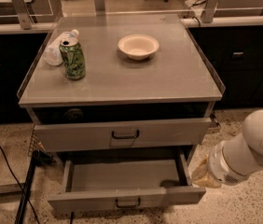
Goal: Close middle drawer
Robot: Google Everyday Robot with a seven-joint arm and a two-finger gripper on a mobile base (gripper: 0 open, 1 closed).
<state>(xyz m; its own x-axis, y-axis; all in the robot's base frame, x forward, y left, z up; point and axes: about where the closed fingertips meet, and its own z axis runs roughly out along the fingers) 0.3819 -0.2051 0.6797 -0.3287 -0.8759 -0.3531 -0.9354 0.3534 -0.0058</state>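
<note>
Middle drawer (122,177): grey metal, low front panel, small dark centre handle. Pulled well out of the cabinet (122,80), level, long shallow tray exposed. Gripper (205,175) sits just right of its front corner.
</note>
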